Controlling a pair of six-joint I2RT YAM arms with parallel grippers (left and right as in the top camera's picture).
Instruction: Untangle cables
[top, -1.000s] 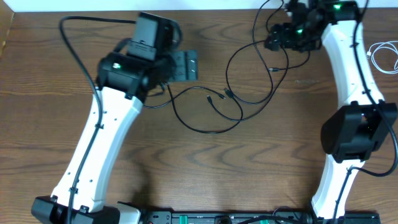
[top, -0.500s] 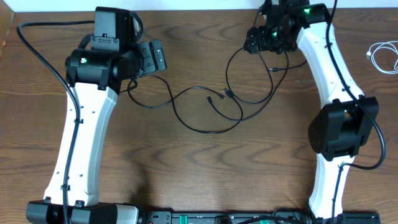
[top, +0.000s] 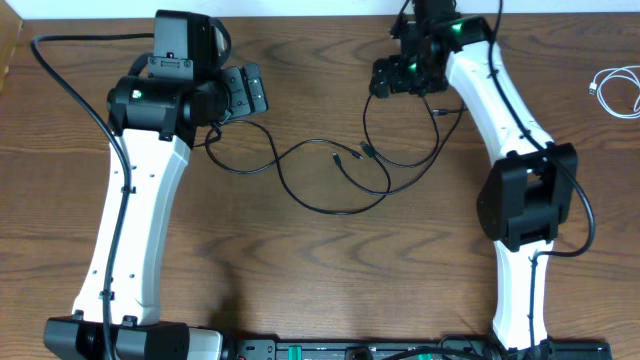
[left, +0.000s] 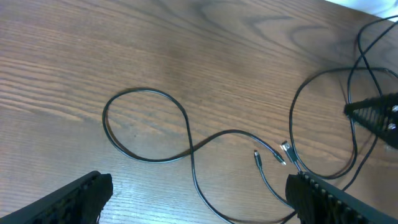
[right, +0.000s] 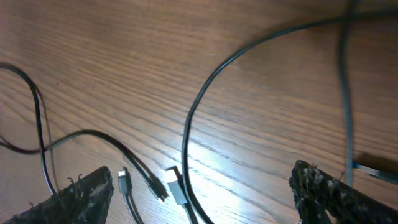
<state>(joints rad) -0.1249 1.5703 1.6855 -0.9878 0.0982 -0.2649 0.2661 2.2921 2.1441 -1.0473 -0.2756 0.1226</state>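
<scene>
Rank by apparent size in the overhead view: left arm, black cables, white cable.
left arm: largest, though nearer the camera
black cables: next
white cable: smallest, cut off at the frame edge

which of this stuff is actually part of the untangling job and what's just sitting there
Part of the job:
black cables, looped over each other mid-table

Just there:
white cable, lying apart at the right edge
thick black cord on the left arm
wooden table
</scene>
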